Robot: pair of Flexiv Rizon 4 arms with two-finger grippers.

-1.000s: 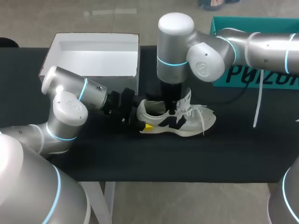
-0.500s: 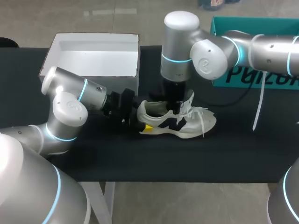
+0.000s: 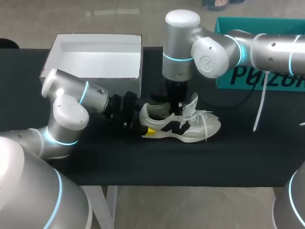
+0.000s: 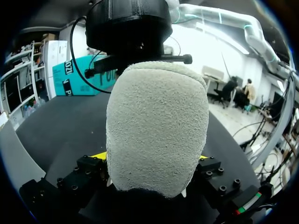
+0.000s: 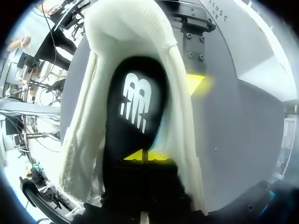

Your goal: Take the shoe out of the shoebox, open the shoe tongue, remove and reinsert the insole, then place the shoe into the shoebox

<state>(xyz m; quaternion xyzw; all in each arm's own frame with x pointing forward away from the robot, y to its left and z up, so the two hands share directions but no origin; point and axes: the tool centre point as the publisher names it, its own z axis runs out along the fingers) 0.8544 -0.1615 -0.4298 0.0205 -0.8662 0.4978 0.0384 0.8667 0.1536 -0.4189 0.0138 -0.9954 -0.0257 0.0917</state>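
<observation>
The right arm is wiggling a little over the shoe point(image 3: 183, 125), first toward its toe, now back toward its heel. The shoe is staying put on the worktop point(image 3: 143, 162), with the box point(image 3: 141, 57) just behind it. The left claw point(image 4: 152, 158) is squeezing the shoe's heel from both sides. The right claw point(image 5: 144, 156) is clenched inside the shoe, at the insole point(image 5: 135, 107). The insole is still in, so I think pulling it out is only starting.
</observation>
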